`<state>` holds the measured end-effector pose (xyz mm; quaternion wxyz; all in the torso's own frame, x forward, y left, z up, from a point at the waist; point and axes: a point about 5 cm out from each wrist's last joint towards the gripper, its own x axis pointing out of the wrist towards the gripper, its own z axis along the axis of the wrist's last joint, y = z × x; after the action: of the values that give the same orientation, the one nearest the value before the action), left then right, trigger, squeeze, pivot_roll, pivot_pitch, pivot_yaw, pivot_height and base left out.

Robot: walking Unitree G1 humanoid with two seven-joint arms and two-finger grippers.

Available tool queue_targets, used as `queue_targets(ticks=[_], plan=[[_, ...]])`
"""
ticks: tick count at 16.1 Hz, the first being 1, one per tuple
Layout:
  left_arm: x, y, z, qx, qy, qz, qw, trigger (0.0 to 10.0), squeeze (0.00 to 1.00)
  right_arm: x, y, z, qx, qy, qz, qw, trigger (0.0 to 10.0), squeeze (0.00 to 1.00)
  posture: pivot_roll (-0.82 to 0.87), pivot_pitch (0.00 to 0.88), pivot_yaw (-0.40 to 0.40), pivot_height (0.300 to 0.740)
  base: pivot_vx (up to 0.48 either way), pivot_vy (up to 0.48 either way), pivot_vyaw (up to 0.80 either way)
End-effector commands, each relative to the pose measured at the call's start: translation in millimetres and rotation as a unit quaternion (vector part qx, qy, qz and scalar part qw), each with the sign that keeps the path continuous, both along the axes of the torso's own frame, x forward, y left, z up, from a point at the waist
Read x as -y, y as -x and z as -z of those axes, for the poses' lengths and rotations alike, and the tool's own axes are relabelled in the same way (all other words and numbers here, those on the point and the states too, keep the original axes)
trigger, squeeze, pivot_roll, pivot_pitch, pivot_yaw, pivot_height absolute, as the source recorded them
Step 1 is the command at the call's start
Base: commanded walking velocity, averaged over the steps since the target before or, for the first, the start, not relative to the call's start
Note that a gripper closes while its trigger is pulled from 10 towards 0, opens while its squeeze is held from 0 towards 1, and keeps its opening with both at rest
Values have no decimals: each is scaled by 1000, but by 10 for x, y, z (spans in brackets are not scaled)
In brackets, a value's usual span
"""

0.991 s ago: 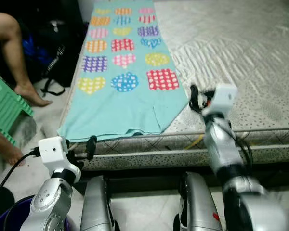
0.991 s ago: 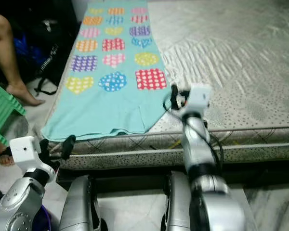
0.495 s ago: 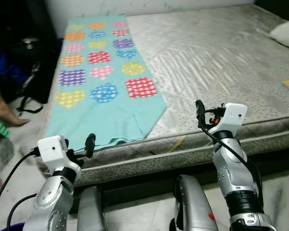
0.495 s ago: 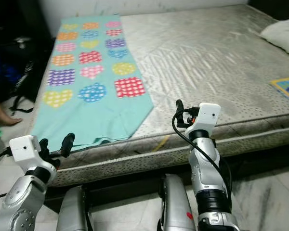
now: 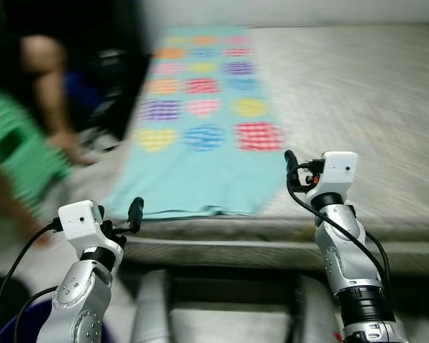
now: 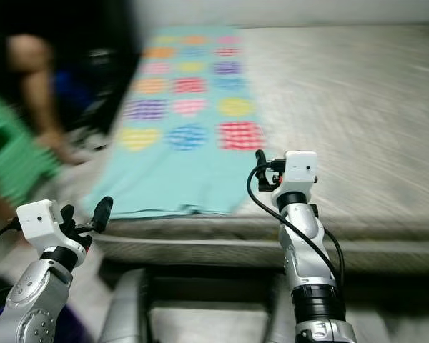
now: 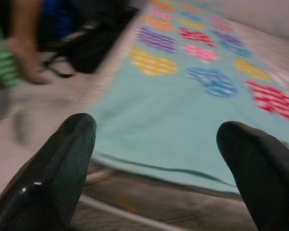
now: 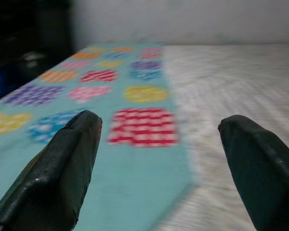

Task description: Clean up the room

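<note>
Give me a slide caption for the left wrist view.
Open left hand facing the turquoise patterned sheet draped over the mattress edge.

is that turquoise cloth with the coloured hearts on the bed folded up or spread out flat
Spread out flat. The turquoise cloth lies in one long strip along the mattress, its rows of patterned shapes all showing, near edge reaching the mattress edge. Blur hides fine creases.

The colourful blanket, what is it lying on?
The teal blanket with coloured patches lies on a grey mattress, its end reaching the front edge. What the mattress looks like underneath the blanket is hidden.
</note>
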<state>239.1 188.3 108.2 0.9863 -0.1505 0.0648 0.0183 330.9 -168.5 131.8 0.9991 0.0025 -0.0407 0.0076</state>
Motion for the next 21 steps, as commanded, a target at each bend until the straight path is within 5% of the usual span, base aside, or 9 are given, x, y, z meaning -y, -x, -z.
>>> queue_targets(ticks=[1, 8, 11, 14, 19, 21], plan=[[-22, -1, -2, 2, -3, 0, 1000, 10000, 0, -33, 8, -44, 7, 4, -3, 1000, 10000, 0, 30, 0, 46, 486, 0, 0, 800], [34, 10, -12, 15, -12, 28, 999, 10000, 0, -24, 31, -45, 6, -6, 4, 1000, 10000, 0, 26, 0, 47, 486, 0, 0, 343], [46, 16, -8, 17, -12, 31, 999, 10000, 0, -99, 45, -63, 16, 38, -6, 999, 10000, 0, 26, 3, 44, 486, 0, 0, 0], [60, 12, 17, 11, -6, 23, 1000, 10000, 0, -286, 14, 34, 0, 84, -25, 996, 10000, 0, 27, 6, 42, 486, 0, 0, 0], [88, 23, 45, 4, -9, 24, 1000, 10000, 0, -804, 28, 515, -104, 167, -122, 973, 10000, 0, 53, 22, 37, 486, 0, 0, 0], [112, 19, 34, 3, -8, 24, 1000, 10000, 0, -960, -4, 560, -109, 188, -107, 970, 10000, 0, 66, 35, 41, 486, 0, 0, 0]])
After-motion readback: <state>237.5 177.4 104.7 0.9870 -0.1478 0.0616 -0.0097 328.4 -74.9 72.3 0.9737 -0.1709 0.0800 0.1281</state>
